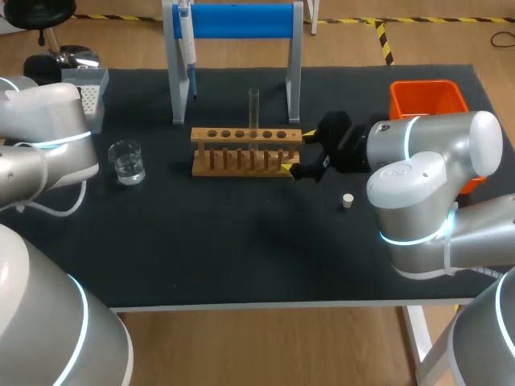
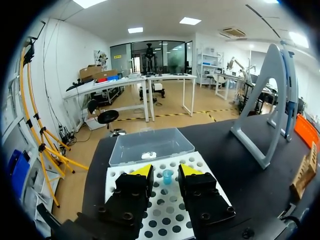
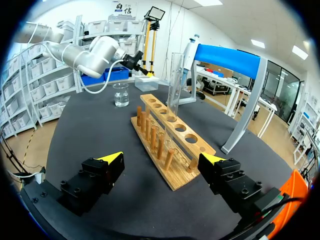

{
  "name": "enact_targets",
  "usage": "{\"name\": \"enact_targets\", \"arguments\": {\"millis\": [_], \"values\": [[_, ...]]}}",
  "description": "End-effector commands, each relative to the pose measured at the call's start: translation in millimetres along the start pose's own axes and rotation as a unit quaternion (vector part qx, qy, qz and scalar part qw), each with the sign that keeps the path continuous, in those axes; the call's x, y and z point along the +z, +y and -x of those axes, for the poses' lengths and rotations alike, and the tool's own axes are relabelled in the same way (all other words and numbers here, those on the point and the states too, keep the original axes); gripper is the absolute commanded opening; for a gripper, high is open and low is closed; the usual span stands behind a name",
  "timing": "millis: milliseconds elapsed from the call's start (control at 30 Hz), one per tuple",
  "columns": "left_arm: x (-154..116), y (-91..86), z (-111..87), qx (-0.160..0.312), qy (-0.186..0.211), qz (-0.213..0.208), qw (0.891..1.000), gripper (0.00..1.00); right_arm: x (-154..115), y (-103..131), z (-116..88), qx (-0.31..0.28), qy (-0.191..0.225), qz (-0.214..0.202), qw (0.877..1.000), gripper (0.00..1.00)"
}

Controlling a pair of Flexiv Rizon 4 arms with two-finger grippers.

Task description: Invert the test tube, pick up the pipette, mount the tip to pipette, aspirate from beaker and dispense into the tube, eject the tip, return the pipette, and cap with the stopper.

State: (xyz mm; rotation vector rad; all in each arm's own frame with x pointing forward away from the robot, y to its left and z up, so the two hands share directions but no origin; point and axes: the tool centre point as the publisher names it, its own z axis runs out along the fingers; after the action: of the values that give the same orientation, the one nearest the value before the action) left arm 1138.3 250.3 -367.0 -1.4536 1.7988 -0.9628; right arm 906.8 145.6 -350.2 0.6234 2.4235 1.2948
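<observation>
A clear test tube [image 1: 254, 111] [image 3: 174, 85] stands upright in the wooden rack [image 1: 245, 150] [image 3: 170, 142]. My right gripper [image 1: 298, 151] [image 3: 162, 160] is open wide at the rack's right end, holding nothing. In the left wrist view my left gripper [image 2: 166, 170] hangs over the white tip rack [image 2: 165, 210]; a single blue tip [image 2: 167, 176] stands between its fingers with a gap on each side, so it is open. The pipette [image 1: 187, 40] [image 2: 290, 90] [image 3: 189, 55] hangs on its blue stand [image 1: 233, 20]. The water beaker [image 1: 127, 162] [image 3: 120, 95] is left of the rack. A small stopper [image 1: 348, 201] lies at front right.
An orange bin [image 1: 426, 100] stands at the back right, behind my right arm. The grey tip box [image 1: 90, 92] sits at the back left, with a clear lid [image 2: 150, 145] beyond the tip rack. In the head view my left arm's body hides its gripper.
</observation>
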Motion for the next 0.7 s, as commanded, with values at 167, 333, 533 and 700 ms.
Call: {"name": "enact_targets", "arguments": {"millis": [167,333,533,700], "values": [[6.0,-1.0,2.2,0.002,0.002,0.003,1.0,0.31,0.0,-0.3,-0.4,0.0,0.0,0.0,1.0,1.0],[6.9,-1.3,2.1,0.003,0.003,0.005,1.0,0.29,0.0,-0.3,-0.4,0.0,0.0,0.0,1.0,1.0],[7.7,-1.4,2.0,0.005,0.004,0.007,1.0,0.27,0.0,-0.3,-0.4,0.0,0.0,0.0,1.0,1.0],[8.2,-1.1,2.1,0.004,0.004,0.007,1.0,0.24,0.0,-0.3,-0.4,0.0,0.0,0.0,1.0,1.0]]}}
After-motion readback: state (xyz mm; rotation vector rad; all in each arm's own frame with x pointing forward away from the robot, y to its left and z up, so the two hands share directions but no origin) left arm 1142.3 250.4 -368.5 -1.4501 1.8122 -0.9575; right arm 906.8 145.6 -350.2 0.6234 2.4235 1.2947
